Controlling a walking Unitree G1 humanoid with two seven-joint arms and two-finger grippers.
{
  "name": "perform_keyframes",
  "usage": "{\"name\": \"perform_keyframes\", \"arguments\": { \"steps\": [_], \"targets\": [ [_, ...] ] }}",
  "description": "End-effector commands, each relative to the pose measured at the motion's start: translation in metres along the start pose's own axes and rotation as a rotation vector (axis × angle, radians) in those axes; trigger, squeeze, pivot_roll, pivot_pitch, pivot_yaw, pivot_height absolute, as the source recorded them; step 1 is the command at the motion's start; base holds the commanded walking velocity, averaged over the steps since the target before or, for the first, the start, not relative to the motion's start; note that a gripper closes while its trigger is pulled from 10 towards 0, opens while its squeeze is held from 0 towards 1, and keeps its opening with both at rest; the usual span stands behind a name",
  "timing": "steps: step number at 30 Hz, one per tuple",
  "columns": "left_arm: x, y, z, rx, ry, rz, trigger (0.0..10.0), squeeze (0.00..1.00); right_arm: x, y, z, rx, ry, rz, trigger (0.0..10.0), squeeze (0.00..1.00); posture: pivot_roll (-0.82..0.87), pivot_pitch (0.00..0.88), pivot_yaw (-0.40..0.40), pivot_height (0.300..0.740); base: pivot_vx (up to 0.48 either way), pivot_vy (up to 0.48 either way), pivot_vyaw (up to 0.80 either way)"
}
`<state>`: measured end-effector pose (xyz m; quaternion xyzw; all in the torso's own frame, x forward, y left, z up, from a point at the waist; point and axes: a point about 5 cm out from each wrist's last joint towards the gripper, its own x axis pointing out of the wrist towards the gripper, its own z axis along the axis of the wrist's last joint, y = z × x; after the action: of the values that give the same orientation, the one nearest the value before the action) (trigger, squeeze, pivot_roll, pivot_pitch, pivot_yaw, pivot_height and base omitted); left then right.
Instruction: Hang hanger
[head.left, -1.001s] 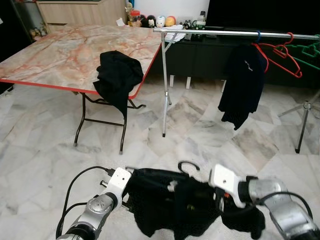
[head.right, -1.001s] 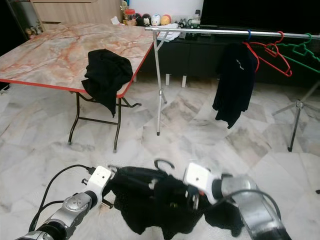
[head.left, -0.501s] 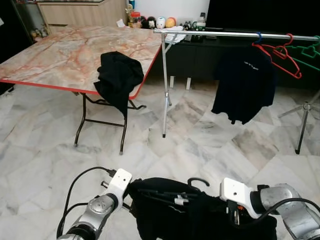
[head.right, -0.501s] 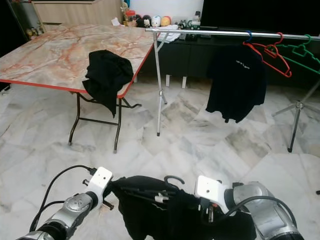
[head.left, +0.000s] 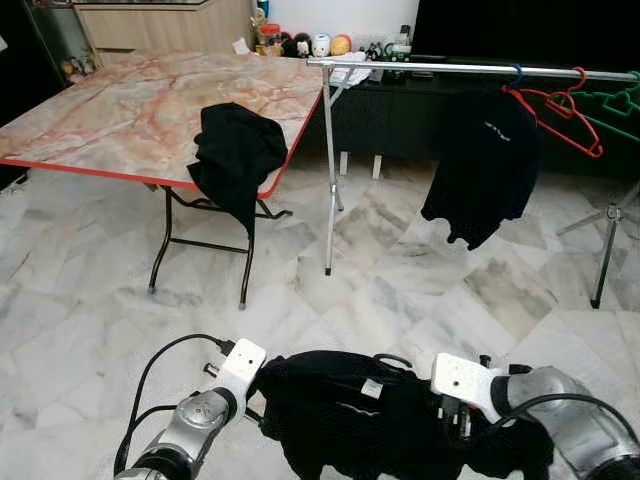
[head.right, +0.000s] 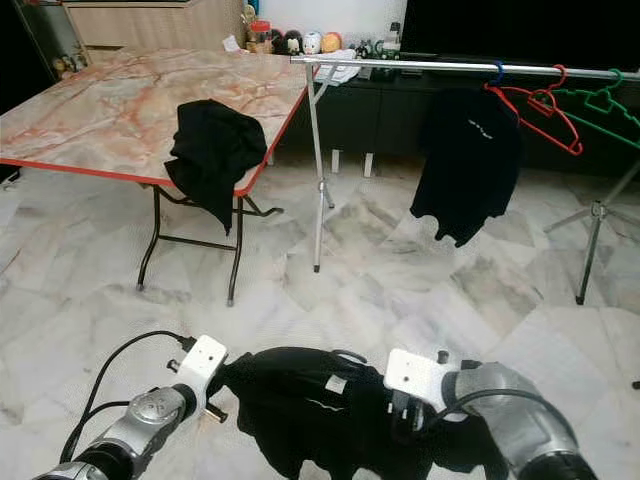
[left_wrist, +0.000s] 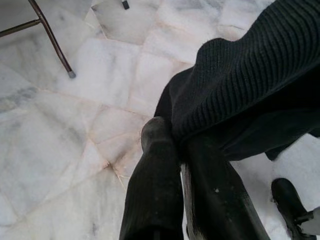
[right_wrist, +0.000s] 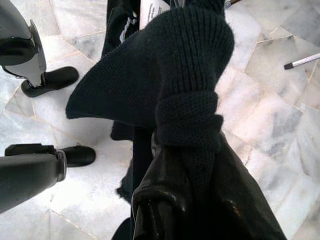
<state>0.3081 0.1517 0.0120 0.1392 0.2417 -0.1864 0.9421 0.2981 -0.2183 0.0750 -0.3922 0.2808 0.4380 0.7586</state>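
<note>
Near the bottom of the head views, both arms hold up a black knitted sweater (head.left: 370, 420) between them, above the marble floor (head.left: 90, 300). The left end effector (left_wrist: 177, 150) grips the garment's left edge: in the left wrist view its two black fingers (left_wrist: 152, 175) are pressed close together with ribbed knit pinched between them. The right end effector (right_wrist: 185, 150) holds the right side; in its wrist view the fingers are buried in bunched knit, clamped on a thick roll of fabric. A white label (head.left: 372, 388) shows near the sweater's collar, and a dark curved hook of the hanger (head.left: 395, 361) pokes up just above the collar, between the two white wrist housings.

Farther off, a metal clothes rail (head.left: 470, 68) runs across the right half of the scene, on a stand with a thin upright pole (head.left: 328, 170). A black T-shirt (head.left: 485, 165) hangs from it on a blue hook, with a red hanger (head.left: 565, 110) just to its right and a green hanger (head.left: 620, 102) at the far right edge. To the left stands a folding worktop (head.left: 120, 110) with a marbled pink surface and red trim; a second black garment (head.left: 235, 160) lies draped over its near right edge. Small figurines (head.left: 310, 44) line a dark cabinet at the far wall.
</note>
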Motion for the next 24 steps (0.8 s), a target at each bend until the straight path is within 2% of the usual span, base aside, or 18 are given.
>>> {"name": "perform_keyframes", "arguments": {
  "steps": [1,7,13,19,21,23,24],
  "targets": [
    [-0.004,0.01,-0.006,0.016,0.037,0.013,0.0,0.0,-0.002,-0.002,-0.004,0.02,0.022,-0.012,10.0,0.0,-0.04,0.113,0.038,0.74,0.0,0.0,0.0],
    [0.002,0.011,0.022,0.037,-0.046,-0.033,0.0,0.0,0.014,0.015,-0.004,0.07,0.008,0.04,10.0,0.0,-0.03,0.113,0.037,0.74,0.0,0.0,0.0],
    [0.003,0.015,0.034,0.062,-0.072,-0.047,0.0,0.0,0.022,0.022,0.003,0.127,-0.047,0.07,10.0,0.0,-0.03,0.113,0.04,0.74,0.0,0.0,0.0],
    [0.003,0.012,0.044,0.069,-0.087,-0.124,0.0,0.0,0.033,0.024,0.001,0.158,-0.011,0.04,10.0,0.0,-0.02,0.113,0.039,0.74,0.0,0.0,0.0],
    [0.002,0.008,0.049,0.072,-0.106,-0.196,0.0,0.0,0.041,0.02,0.002,0.187,0.012,-0.052,10.0,0.0,-0.01,0.115,0.035,0.74,0.0,0.0,0.0],
    [0.001,0.006,0.051,0.074,-0.111,-0.218,0.0,0.0,0.043,0.019,0.002,0.201,0.013,-0.077,10.0,0.0,-0.01,0.114,0.035,0.74,0.0,0.0,0.0],
    [0.0,0.004,0.054,0.069,-0.124,-0.257,0.0,0.0,0.046,0.016,0.005,0.249,-0.009,-0.111,10.0,0.0,-0.01,0.113,0.034,0.74,0.0,0.0,0.0]
  ]
}}
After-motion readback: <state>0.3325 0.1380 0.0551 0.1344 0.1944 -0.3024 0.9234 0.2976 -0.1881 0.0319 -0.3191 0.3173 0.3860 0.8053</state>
